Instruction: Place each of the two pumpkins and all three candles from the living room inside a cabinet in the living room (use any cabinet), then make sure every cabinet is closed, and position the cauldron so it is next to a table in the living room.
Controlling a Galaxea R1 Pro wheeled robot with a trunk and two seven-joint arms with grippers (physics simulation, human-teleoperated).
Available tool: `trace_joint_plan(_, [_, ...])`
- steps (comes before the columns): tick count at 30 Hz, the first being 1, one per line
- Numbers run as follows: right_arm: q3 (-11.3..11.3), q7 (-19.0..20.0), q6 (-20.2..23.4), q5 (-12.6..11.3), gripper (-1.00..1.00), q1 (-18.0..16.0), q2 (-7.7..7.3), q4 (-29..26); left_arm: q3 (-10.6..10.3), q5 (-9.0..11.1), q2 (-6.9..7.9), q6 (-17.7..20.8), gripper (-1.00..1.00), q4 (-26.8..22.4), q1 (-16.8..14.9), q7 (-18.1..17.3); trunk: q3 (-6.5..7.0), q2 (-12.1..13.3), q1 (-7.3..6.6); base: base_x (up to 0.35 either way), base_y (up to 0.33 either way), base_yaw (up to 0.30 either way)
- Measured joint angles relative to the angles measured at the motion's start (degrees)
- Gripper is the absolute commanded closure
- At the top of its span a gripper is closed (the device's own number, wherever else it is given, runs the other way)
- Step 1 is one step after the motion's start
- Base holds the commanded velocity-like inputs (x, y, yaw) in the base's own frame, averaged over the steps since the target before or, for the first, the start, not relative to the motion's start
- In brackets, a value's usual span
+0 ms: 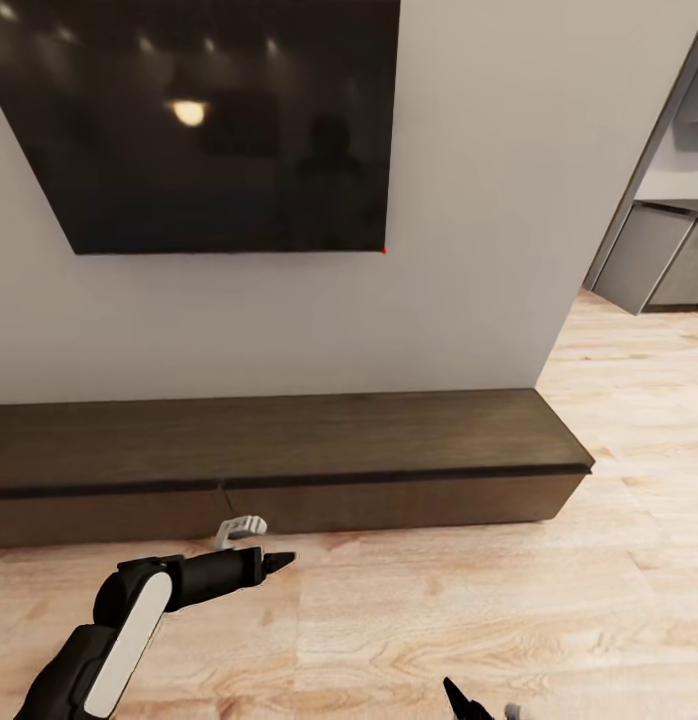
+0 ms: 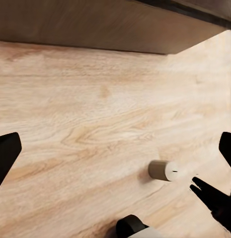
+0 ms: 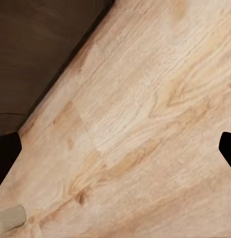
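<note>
Holding nothing between the left fingers (image 2: 6,153), spread wide above the wood-plank floor (image 2: 95,109); likewise with the right gripper (image 3: 115,148), gaping and empty. Beyond the left gripper (image 2: 115,151), finding one candle (image 2: 162,170), apparently standing upright on the floor, close to a dark tip that looks like the right gripper's, and apart from the cabinet (image 1: 289,470). Meeting what seems a different candle at the border of the right wrist view. In the head view, reaching low with the left arm (image 1: 139,600) to just before the seam between the two drawer fronts (image 1: 409,505), under the wall TV (image 1: 199,120). Both fronts shut and flush, so impossible to say what is inside. Judging the step as picking up a candle. Next, probably: lowering the right gripper, then closing across the candle's round body, minding that it may tip on the smooth planks
</note>
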Motion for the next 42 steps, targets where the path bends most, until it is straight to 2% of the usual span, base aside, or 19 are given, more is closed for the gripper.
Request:
trace_joint_plan(3, [-0.17, 1.84, 0.08, -7.19, -1.0, -0.17, -0.04, -0.85, 0.03, 5.45, 3.31, -0.01, -1.0, 0.11, -0.26, 0.0, -0.54, -1.2, 0.66, 0.0, 0.0, 0.0])
trace_joint_plan(5, [-0.17, 1.98, -0.03, -9.66, -1.0, -0.55, -0.03, -2.74, 0.04, 8.54, 4.7, 0.0, -1.0, 0.13, -0.31, 0.03, -0.9, -2.01, 1.1, 0.0, 0.0, 0.0])
trace_joint_plan(7, [-0.21, 1.97, -0.18, -10.78, -1.0, -0.68, -0.06, -4.08, 0.04, 9.87, 5.34, 0.0, -1.0, 0.14, -0.33, 0.06, -1.26, -2.81, 1.54, 0.0, 0.0, 0.0])
trace_joint_plan(13, [-1.05, 1.9, -0.94, -13.33, -1.0, -1.34, -0.05, -8.85, -0.18, 11.21, 5.89, 0.0, -1.0, 0.17, -0.35, 0.09, -2.33, -5.21, 2.86, 0.0, 0.0, 0.0])
trace_joint_plan(15, [-1.53, 1.86, -0.97, -15.22, -1.0, -2.5, -0.03, -9.15, -0.2, 11.32, 5.9, 0.0, -1.0, 0.2, -0.35, 0.1, -2.69, -6.02, 3.3, 0.0, 0.0, 0.0])
trace_joint_plan(18, [-1.91, 1.88, -0.92, -21.17, -1.0, -4.76, 0.02, -9.16, -0.27, 11.46, 5.9, 0.0, -1.0, 0.23, -0.35, 0.1, -3.23, -7.22, 3.95, 0.0, 0.0, 0.0])
trace_joint_plan(20, [-1.94, 1.88, -0.91, -22.82, -1.0, -5.66, 0.05, -9.24, -0.29, 11.54, 5.84, 0.0, -1.0, 0.25, -0.35, 0.07, -3.59, -8.02, 4.39, 0.0, 0.0, 0.0])
trace_joint_plan(24, [-2.06, 1.9, -0.9, -24.26, -1.0, -7.93, 0.0, -9.09, -0.35, 11.73, 5.66, 0.0, -1.0, 0.33, -0.35, 0.02, -4.31, -9.63, 5.27, 0.0, 0.0, 0.0])
trace_joint_plan(26, [-2.12, 2.2, -0.9, -24.54, -1.0, -8.75, -0.04, -9.13, -0.54, 12.52, 5.52, 0.0, -1.0, 0.32, -0.35, 0.01, -4.67, -10.43, 5.71, 0.0, 0.0, 0.0])
trace_joint_plan(27, [-2.13, 2.37, -0.9, -24.62, -1.0, -9.09, -0.05, -9.19, -0.84, 13.35, 5.47, 0.01, -1.0, 0.32, -0.35, 0.01, -4.85, -10.83, 5.93, 0.0, 0.0, 0.0])
trace_joint_plan(29, [-2.15, 2.64, -0.92, -25.34, -1.0, -9.67, -0.08, -9.2, -2.74, 15.39, 5.46, 0.02, -1.0, 0.37, -0.35, 0.01, -5.21, -11.63, 6.37, 0.0, 0.0, 0.0])
trace_joint_plan(31, [-2.16, 2.99, -0.95, -26.95, -1.0, -10.0, -0.14, -9.15, -5.01, 17.66, 5.63, 0.02, -1.0, 0.39, -0.34, 0.01, -5.57, -12.43, 6.81, 0.0, 0.0, 0.0])
trace_joint_plan(33, [-2.17, 3.32, -0.97, -28.15, -1.0, -10.14, -0.21, -9.13, -6.06, 19.82, 5.72, 0.02, -1.0, 0.39, -0.35, 0.01, -5.93, -13.24, 7.25, 0.0, 0.0, 0.0])
trace_joint_plan(35, [-2.17, 4.75, -0.93, -29.16, -1.0, -10.26, -0.25, -9.38, -7.25, 23.07, 5.79, 0.04, -1.0, 0.39, -0.34, 0.02, -6.29, -14.04, 7.69, 0.0, 0.0, 0.0])
trace_joint_plan(39, [-2.03, 6.82, -0.86, -29.65, -1.0, -10.86, -0.19, -9.44, -8.89, 25.24, 6.02, 0.04, -1.0, 0.39, -0.35, 0.02, -7.0, -15.64, 8.57, 0.0, 0.0, 0.0])
trace_joint_plan(42, [-1.82, 7.12, -1.1, -29.19, -1.0, -11.94, -0.09, -9.32, -9.24, 26.3, 6.13, 0.04, -1.0, 0.37, -0.35, 0.04, -7.54, -16.85, 9.23, 0.0, 0.0, 0.0])
